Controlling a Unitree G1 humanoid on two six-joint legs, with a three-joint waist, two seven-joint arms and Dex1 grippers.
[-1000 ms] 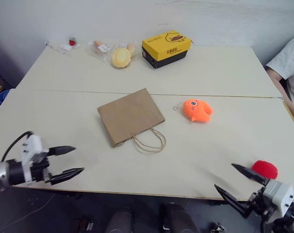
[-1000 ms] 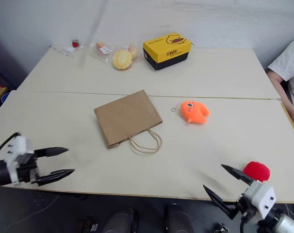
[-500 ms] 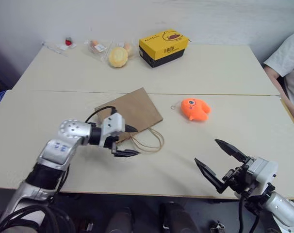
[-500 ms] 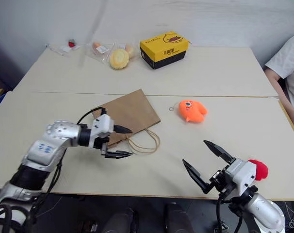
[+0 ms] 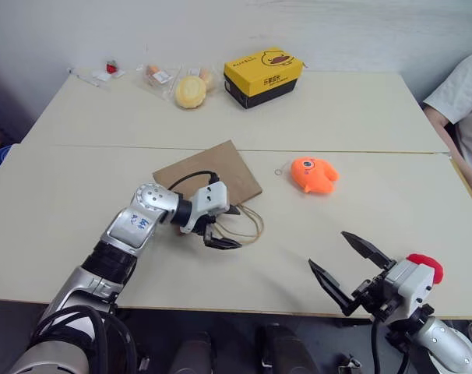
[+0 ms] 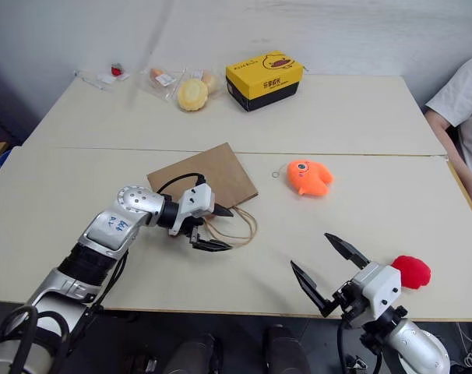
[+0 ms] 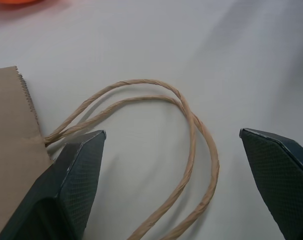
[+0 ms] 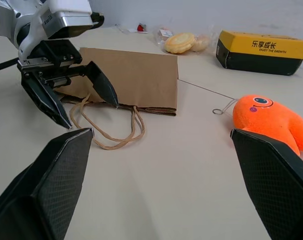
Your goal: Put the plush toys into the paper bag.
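Reaching in from the table's near left edge, where it hung a second ago, the left gripper [image 6: 213, 227] now hovers over the cord handles [image 7: 191, 145] of the paper bag [image 5: 209, 173], its two black fingers spread wide and holding nothing. The handles lie between the fingertips in the left wrist view, so the arm looks set to take them and lift the bag's mouth open, a likely first step before any toy goes in. The bag lies flat and closed on the table [image 5: 361, 117], its mouth toward the robot.

The right gripper [image 6: 323, 266] has crept a little inward and waits above the near edge, fingers equally wide and empty. The red plush toy [image 6: 411, 271] sits just behind it by the table's near right edge; the orange plush toy [image 5: 315, 174], key ring attached, lies right of the bag, apart from it.

At the far side stand the yellow duck-print box [image 5: 263, 76] and wrapped snacks [image 5: 190, 90], well clear. A person's sleeve [image 5: 463, 101] shows at the right. Nothing blocks either toy; the flat bag is the obstacle.
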